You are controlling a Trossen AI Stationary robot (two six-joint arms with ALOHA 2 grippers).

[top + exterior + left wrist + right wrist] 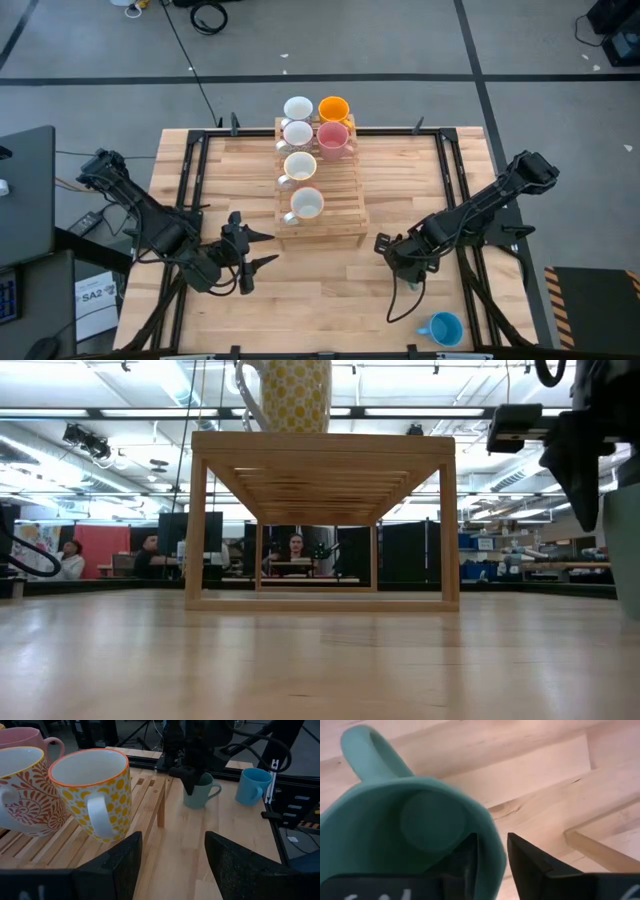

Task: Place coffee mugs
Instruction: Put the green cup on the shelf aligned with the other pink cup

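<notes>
Bright overhead ceiling strips, soft shadows; near tabletop blurred, wrist close-up soft

rack (335, 215) mid-table | six mugs (306, 204) on rack | two mugs (445, 328) right of rack

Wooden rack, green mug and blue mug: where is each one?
Wooden rack (340, 205), high view, on its bare slats.
Green mug (197, 796), left wrist view, on its side wall, under the right arm's claw.
Blue mug (251, 786), left wrist view, on its side wall.

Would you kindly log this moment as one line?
right gripper: astride green mug rim, on table | left gripper: open, waiting by rack | blue mug: table edge
</notes>
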